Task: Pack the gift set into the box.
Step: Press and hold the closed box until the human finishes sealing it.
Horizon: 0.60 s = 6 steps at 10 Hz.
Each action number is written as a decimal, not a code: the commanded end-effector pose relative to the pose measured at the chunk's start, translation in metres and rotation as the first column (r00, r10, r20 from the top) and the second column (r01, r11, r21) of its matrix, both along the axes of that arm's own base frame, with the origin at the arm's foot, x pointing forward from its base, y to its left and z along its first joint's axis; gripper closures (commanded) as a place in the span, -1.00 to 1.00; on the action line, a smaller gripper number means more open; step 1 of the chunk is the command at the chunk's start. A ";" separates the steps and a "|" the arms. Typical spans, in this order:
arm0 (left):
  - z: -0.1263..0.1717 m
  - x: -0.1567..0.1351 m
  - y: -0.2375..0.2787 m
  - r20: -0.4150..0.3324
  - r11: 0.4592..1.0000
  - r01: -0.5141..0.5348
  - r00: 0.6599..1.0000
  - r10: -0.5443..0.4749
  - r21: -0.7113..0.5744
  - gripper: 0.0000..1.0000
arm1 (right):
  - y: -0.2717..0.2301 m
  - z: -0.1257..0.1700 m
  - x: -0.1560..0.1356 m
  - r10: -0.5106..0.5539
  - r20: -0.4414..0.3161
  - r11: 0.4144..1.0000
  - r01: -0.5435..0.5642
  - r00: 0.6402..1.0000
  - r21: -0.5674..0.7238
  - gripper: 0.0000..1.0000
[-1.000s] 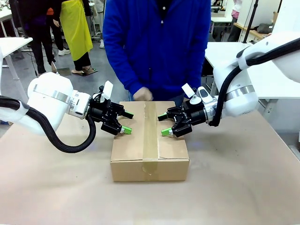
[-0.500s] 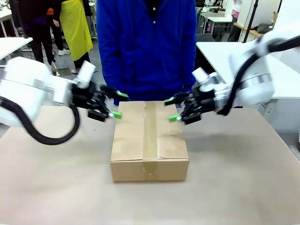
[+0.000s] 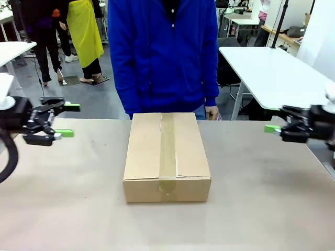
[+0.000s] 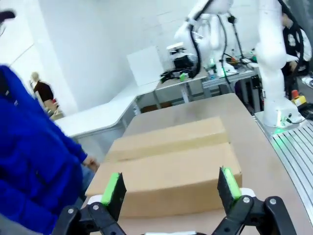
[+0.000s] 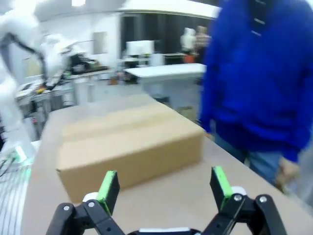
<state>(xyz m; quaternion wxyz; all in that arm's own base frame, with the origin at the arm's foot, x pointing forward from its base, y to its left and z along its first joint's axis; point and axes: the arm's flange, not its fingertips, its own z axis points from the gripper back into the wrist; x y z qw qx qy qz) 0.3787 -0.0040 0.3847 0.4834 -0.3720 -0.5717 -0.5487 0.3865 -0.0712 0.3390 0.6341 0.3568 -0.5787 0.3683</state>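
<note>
The left gripper (image 3: 62, 120) hangs with fingers spread wide and nothing between them, well left of the box (image 3: 166, 156), which sits taped shut on the table (image 3: 261, 209); the right gripper (image 3: 273, 124), fingers likewise parted, hangs well to its right.

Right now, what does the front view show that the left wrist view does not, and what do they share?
Front view alone: the strip of tape running over the box's near edge. Left wrist view alone: a metal grooved base beside the table. Both share the two grippers, the closed box and the person in blue.
</note>
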 end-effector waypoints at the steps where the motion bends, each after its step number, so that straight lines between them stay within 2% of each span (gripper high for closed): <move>1: 0.007 0.005 -0.019 0.043 0.999 0.049 0.998 -0.049 0.012 -1.00 | 0.032 0.021 0.010 0.134 0.031 0.991 -0.134 0.990 -0.007 -1.00; 6: 0.007 0.005 -0.019 0.043 0.999 0.049 0.998 -0.049 0.012 -1.00 | 0.032 0.021 0.010 0.134 0.031 0.991 -0.134 0.990 -0.007 -1.00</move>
